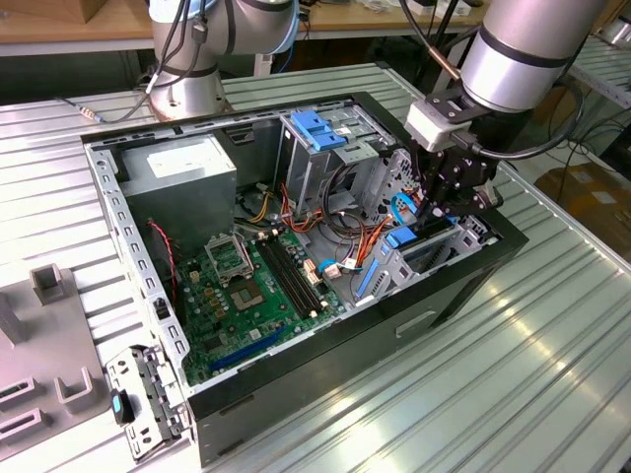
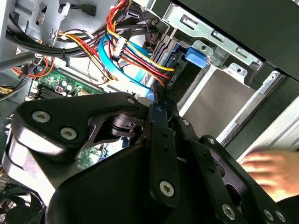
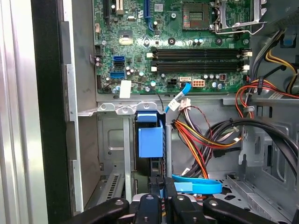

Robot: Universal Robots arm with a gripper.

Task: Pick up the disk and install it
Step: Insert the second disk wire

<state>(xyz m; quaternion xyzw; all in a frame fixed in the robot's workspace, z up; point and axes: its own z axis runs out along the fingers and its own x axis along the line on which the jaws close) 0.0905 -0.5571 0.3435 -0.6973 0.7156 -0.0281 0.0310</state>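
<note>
The gripper [image 1: 441, 205] was lowered into the computer case [image 1: 296, 384], jaws closed on the disk [image 3: 150, 140], which stood edge-on in the drive bay [image 3: 112, 140], seemingly almost seated.

Arm angled steeply down — claw [image 1: 446, 202] low (fingers drawn close together)

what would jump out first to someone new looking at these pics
The open computer case on the slatted table, its green motherboard bare. Then the gripper, down inside the case at the exterior view's right, among red and yellow cables and beside a blue plastic handle.
</note>
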